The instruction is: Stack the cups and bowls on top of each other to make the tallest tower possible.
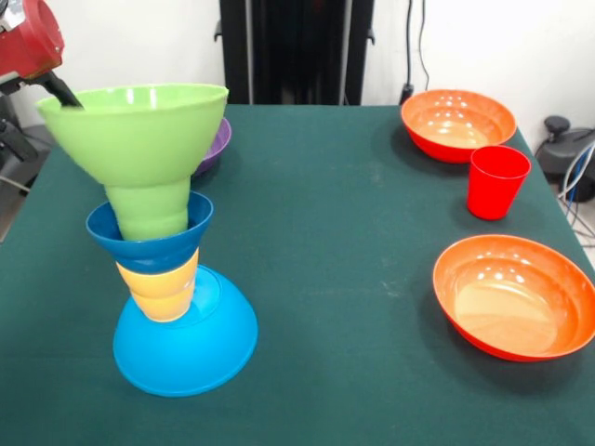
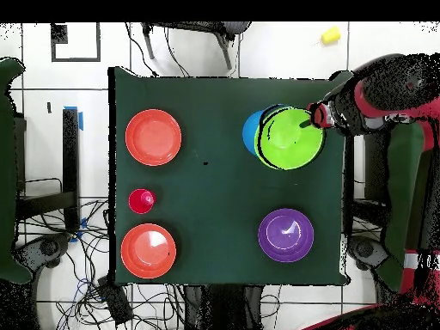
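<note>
While the gripper [image 1: 67, 96] is open at the near rim of the green bowl [image 1: 139, 125] topping the tower [image 1: 172, 269], the purple bowl [image 1: 216, 144] sits just behind it, and well off to its side on the table [image 1: 335, 279] stand a red cup [image 1: 495, 181] and two orange bowls [image 1: 516, 295].

- A tower of glossy plastic: upturned large light-blue bowl [image 1: 186, 348], yellow cup [image 1: 160, 288], small dark-blue bowl [image 1: 151, 242], green cup [image 1: 149, 212], wide green bowl [image 1: 139, 125].
- Two orange bowls [image 1: 516, 295] and a red cup [image 1: 496, 181] stand well apart.
</note>
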Robot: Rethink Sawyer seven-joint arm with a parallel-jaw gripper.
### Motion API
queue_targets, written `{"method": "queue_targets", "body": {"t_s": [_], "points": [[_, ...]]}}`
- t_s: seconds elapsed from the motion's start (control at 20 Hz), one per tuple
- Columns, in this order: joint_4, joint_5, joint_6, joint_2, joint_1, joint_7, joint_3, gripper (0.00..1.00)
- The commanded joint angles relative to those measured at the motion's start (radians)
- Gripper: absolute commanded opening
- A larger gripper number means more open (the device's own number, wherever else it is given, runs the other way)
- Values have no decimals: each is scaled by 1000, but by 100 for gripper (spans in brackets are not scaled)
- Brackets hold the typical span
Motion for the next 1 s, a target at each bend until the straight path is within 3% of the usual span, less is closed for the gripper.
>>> {"method": "queue_targets", "body": {"t_s": [0.05,1.0], "points": [[69,-75,-62,17,19,-288,-23,100],[83,-70,-91,12,19,-273,-23,100]]}}
